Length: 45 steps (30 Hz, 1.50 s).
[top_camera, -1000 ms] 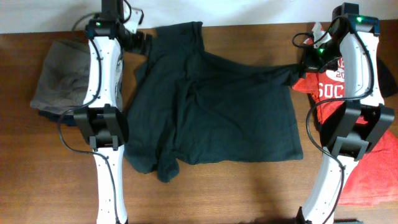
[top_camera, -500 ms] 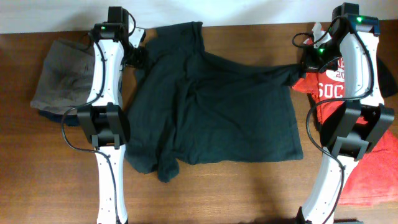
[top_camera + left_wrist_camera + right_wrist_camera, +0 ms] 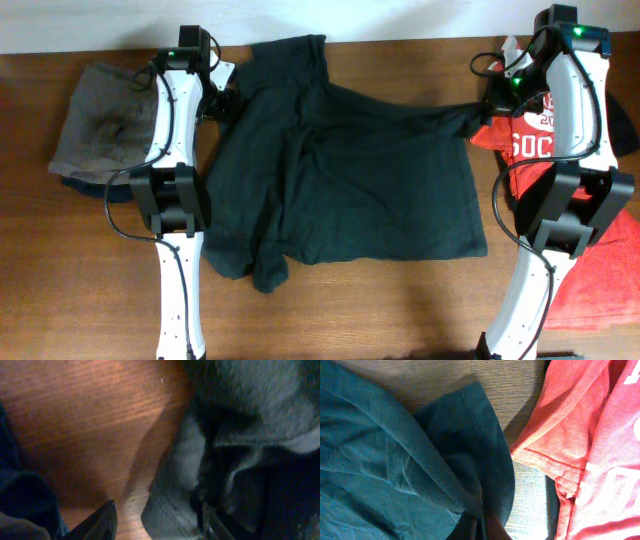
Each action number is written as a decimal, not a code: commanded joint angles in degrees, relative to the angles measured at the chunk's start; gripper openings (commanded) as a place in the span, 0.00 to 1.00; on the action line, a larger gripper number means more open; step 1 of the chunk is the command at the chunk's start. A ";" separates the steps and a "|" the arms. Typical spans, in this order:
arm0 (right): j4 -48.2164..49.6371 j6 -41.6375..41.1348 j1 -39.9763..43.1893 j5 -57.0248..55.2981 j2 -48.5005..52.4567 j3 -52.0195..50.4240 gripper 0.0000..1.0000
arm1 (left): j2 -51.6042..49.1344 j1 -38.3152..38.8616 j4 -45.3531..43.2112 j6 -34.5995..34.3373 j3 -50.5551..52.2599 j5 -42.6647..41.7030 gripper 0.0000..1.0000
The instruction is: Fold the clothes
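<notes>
Spread over the middle of the wooden table (image 3: 400, 310), a dark green T-shirt (image 3: 350, 170), mostly flat but rumpled; bunched into loose folds at its lower left corner; one part reaching up to the table's far edge; one sleeve drawn out in a taut ridge to the right. At the shirt's upper left edge, the left gripper (image 3: 157, 527), low over the wood; jaws parted wide, with a rolled fold of the shirt's hem lying between the fingers (image 3: 100, 520); outer finger over bare table, apart from the cloth; inner finger against the dark fabric; nothing pinched. At the end of the stretched sleeve, the right gripper (image 3: 481, 529); jaws closed tight on the sleeve's fabric, with the sleeve hem curving round just above the fingertips. Just beside that sleeve, on the right, a red T-shirt (image 3: 530, 140) with white lettering, its hemmed edge close to the green cloth, a strip of bare wood between them in the right wrist view. Further down the right side, partly behind the right arm, a red cloth (image 3: 600, 285). On the left side of the table, beyond the left arm, a crumpled grey garment (image 3: 100, 120) on top of a dark blue cloth (image 3: 75, 187), apart from the green shirt.
</notes>
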<state>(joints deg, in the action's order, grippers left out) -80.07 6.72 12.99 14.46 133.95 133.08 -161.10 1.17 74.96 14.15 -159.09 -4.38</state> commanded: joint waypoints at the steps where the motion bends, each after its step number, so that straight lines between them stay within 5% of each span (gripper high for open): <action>1: 0.20 0.57 0.59 -0.52 0.31 0.96 0.04 | -0.59 -0.04 -1.84 0.90 -0.31 -2.16 0.52; 7: 0.17 0.57 0.59 -0.52 0.31 0.96 0.04 | -0.59 -0.04 -3.52 0.68 -0.31 -3.82 0.19; 14: 0.17 0.57 0.59 -0.50 0.31 0.96 0.04 | -0.59 -0.04 -3.28 0.68 -0.31 -3.82 0.15; 18: 0.15 0.57 0.59 -0.52 0.31 0.96 0.04 | -0.59 -0.15 -3.19 0.66 -0.31 -0.90 0.01; 22: 0.15 0.57 0.59 -0.52 0.31 0.96 0.04 | -0.57 -1.40 -3.65 -3.28 -0.74 7.98 0.01; 34: 0.39 0.55 0.57 -0.50 0.31 0.96 0.04 | -0.57 -4.33 -7.13 -4.04 -3.63 15.63 0.01; 37: 0.37 0.55 0.57 -0.50 0.31 0.96 0.04 | -0.57 -4.28 -8.04 -4.04 -4.74 16.98 0.07; 41: 0.37 0.57 0.57 -0.50 0.31 0.96 0.04 | -0.35 -3.76 -7.43 -4.11 -6.78 17.07 0.66; 45: 0.39 0.57 0.57 -0.50 0.31 0.96 0.04 | 1.27 -2.84 -4.57 -4.26 -9.64 15.89 0.74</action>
<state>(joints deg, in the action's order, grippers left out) -79.79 6.72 12.99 14.48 133.95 133.08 -161.16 -2.04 68.66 10.17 -165.34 10.81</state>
